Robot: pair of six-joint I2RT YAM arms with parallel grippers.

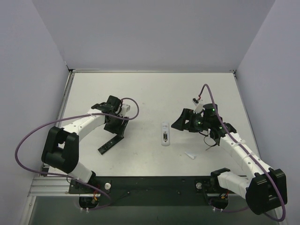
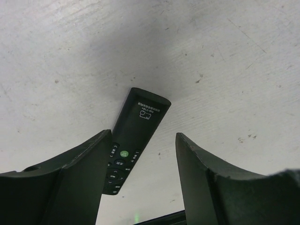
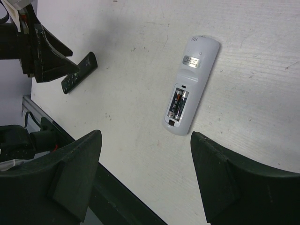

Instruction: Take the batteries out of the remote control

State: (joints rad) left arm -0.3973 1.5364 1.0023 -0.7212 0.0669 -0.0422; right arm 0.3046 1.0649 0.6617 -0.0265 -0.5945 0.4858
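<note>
A white remote control [image 1: 165, 133] lies back-up at the table's middle. Its battery bay is uncovered, and the two batteries [image 3: 178, 104] sit side by side inside the white remote [image 3: 191, 84]. My right gripper [image 3: 145, 136] hovers open just near of that remote's bay end, holding nothing; in the top view the right gripper [image 1: 180, 123] is just right of the remote. A black remote [image 2: 136, 136] lies buttons-up on the table under my left gripper [image 2: 143, 140], which is open and not gripping it. In the top view the left gripper [image 1: 116, 129] stands over the upper end of the black remote [image 1: 108, 145].
A small white piece [image 1: 190, 155] lies on the table near the right of the white remote. A dark rail [image 1: 154, 185] runs along the near table edge by the arm bases. Grey walls [image 1: 47, 56] close in the left, back and right sides.
</note>
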